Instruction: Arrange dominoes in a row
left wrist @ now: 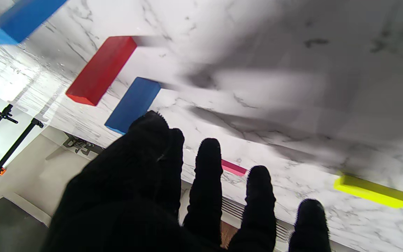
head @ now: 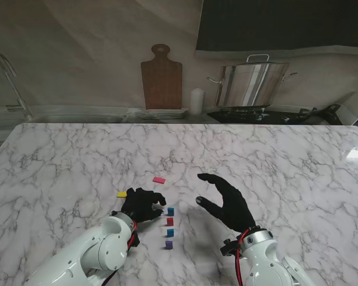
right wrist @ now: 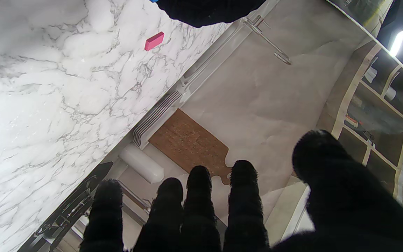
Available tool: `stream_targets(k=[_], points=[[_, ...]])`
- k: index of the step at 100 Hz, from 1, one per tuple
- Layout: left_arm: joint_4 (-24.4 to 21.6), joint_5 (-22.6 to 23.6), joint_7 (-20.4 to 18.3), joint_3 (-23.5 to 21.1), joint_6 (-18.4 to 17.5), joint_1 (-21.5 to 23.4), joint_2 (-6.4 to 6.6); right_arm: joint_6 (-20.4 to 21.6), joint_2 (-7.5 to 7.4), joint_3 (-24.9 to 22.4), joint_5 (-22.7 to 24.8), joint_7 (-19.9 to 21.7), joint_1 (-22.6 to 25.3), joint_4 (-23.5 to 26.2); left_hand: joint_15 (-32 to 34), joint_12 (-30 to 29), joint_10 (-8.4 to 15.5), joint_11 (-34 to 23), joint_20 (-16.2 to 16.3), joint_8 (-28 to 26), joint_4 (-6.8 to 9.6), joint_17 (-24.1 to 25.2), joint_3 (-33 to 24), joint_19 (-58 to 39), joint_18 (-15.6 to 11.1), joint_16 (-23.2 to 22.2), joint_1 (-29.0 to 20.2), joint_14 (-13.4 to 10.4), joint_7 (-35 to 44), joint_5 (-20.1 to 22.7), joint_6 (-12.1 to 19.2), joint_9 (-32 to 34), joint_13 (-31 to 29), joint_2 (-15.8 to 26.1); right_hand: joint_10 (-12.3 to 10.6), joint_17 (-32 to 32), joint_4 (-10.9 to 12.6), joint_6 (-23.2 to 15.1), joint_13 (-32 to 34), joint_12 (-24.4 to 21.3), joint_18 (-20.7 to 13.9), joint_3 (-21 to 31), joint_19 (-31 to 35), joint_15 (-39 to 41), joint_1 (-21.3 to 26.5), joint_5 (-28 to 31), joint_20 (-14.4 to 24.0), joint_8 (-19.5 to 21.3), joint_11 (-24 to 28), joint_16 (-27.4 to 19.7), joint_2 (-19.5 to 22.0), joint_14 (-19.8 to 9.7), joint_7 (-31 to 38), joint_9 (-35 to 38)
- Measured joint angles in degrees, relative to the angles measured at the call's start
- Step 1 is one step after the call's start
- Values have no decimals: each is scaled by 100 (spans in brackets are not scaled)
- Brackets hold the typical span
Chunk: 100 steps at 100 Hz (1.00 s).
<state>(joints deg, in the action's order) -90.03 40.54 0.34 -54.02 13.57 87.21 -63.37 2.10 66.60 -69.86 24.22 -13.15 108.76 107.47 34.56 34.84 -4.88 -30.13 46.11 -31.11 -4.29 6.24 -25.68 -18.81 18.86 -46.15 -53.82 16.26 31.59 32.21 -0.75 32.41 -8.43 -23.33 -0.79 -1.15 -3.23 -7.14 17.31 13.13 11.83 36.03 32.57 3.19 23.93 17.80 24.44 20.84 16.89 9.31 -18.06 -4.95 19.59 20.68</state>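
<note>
Several dominoes stand in a short row running toward me: blue [head: 170, 211], red [head: 170, 221], teal-blue [head: 170, 232] and purple [head: 168, 244]. In the left wrist view the nearest blue domino [left wrist: 133, 104] is just off my thumb tip, with the red one [left wrist: 101, 70] behind it. My left hand [head: 143, 204] rests just left of the row's far end, fingers apart and holding nothing. A pink domino [head: 159, 180] lies flat farther from me, and a yellow domino [head: 122, 194] lies flat left of my left hand. My right hand [head: 227, 199] hovers open, right of the row.
At the table's far edge a wooden cutting board [head: 161, 76] leans on the wall beside a white cylinder [head: 196, 101] and a steel pot [head: 253, 83] on a stove. The marble table [head: 286, 155] stretches wide on both sides.
</note>
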Motion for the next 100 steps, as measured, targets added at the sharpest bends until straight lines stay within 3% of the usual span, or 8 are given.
stream_targets(k=[24, 69, 100], points=[[12, 133, -174, -88, -81, -65, 66, 1, -1, 6, 4, 0, 0, -2, -670, -644, -122, 631, 0, 276, 59, 1, -146, 55, -1, 505, 139, 70, -432, -215, -71, -276, 0, 169, 0, 0, 0, 0, 0, 0, 0, 0, 0, 0, 0, 0, 0, 0, 1, 0, 0, 0, 0, 0], [482, 476, -533, -43, -106, -768, 142, -5, -1, -13, -11, 11, 1, -2, -1045, -889, -158, 859, -98, 408, 60, 1, -39, 152, -5, 821, 201, 127, -762, -412, -77, -525, 0, 226, 0, 1, 0, 0, 0, 0, 0, 0, 0, 0, 0, 0, 0, 0, 1, 0, 0, 0, 0, 0], [1350, 560, -370, 655, -268, -1650, 156, -17, 4, -86, -92, 20, 13, 9, -1352, -1048, -181, 1148, -226, 707, 108, 0, 25, 265, -15, 1060, 215, 127, -1288, -863, -68, -1052, 70, 314, 0, 10, 0, 0, 1, 0, 1, 0, 0, 0, 0, 0, 0, 0, 1, 0, 0, 0, 0, 0]])
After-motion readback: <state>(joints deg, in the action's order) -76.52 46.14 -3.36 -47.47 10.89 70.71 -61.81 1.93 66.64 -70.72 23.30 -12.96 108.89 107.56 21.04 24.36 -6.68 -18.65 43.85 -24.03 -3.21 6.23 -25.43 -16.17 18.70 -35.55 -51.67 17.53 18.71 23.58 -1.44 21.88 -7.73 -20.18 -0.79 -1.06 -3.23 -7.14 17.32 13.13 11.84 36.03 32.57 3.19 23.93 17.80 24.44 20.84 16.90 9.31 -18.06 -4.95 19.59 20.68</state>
